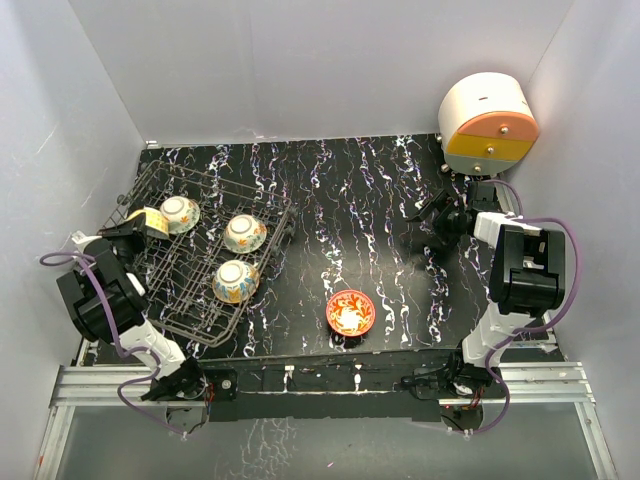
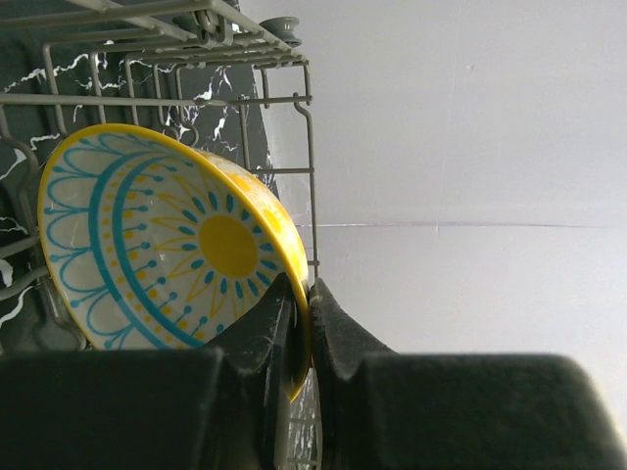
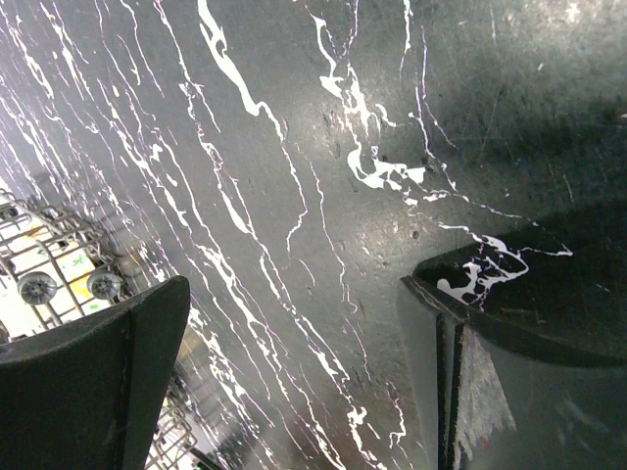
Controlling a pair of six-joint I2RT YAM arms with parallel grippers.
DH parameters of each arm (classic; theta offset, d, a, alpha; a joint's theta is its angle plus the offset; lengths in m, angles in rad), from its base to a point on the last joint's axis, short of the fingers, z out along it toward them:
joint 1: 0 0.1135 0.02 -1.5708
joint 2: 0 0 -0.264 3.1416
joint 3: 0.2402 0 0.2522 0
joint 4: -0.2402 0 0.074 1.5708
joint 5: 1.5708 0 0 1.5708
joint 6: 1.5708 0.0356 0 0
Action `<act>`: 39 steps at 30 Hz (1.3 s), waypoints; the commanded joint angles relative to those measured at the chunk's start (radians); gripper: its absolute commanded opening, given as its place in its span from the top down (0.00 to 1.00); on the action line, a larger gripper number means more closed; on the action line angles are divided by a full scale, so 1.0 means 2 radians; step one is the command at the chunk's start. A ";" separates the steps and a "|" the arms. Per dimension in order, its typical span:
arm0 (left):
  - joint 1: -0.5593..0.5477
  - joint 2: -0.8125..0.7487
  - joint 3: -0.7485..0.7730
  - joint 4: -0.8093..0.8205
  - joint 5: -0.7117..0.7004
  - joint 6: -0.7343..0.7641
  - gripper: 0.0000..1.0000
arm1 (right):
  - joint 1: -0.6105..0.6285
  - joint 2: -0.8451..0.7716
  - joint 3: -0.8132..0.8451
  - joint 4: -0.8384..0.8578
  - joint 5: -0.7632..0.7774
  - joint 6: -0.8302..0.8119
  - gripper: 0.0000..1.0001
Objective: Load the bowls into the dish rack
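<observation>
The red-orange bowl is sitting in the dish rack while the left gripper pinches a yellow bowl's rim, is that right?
Not quite. The red-orange bowl sits on the table, outside the dish rack, as the top external view shows. The left gripper does pinch the rim of the yellow bowl.
</observation>
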 commanded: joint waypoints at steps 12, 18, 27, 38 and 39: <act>0.070 -0.036 -0.048 -0.139 0.074 0.143 0.89 | 0.001 0.017 0.006 0.003 0.023 -0.021 0.10; 0.090 -0.045 -0.079 -0.153 0.086 0.159 0.76 | 0.001 0.009 0.000 0.002 0.023 -0.022 0.10; 0.146 -0.102 -0.106 -0.241 0.105 0.207 0.62 | 0.001 -0.001 -0.004 0.002 0.021 -0.022 0.10; 0.197 -0.113 -0.046 -0.398 0.095 0.289 0.21 | 0.001 -0.006 -0.010 0.002 0.018 -0.023 0.10; 0.197 -0.114 -0.038 -0.419 0.086 0.298 0.19 | 0.001 -0.006 -0.010 0.002 0.018 -0.023 0.10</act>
